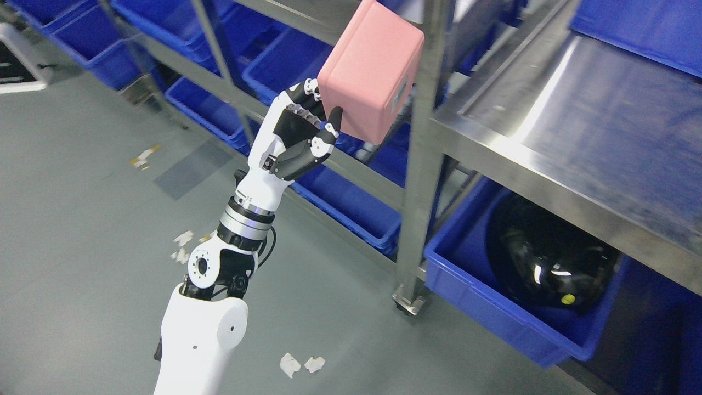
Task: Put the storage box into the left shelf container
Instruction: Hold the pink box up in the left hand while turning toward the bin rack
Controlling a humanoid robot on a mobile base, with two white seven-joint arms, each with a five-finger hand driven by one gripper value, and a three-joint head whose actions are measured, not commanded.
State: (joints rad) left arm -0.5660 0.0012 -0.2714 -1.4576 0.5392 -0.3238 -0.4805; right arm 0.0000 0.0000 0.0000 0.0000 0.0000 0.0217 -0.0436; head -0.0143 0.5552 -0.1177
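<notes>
The left robot hand [307, 129] grips the pink, smooth-sided plastic storage box [372, 71] at its lower left edge, thumb on the near face, holding it tilted in the air before the steel shelf rack. The box looks rigid, light and somewhat slippery, so a wider pinch across opposite faces would suit. A steel upright post [419, 164] stands just right of it; blue plastic bins [285, 66] wait behind.
</notes>
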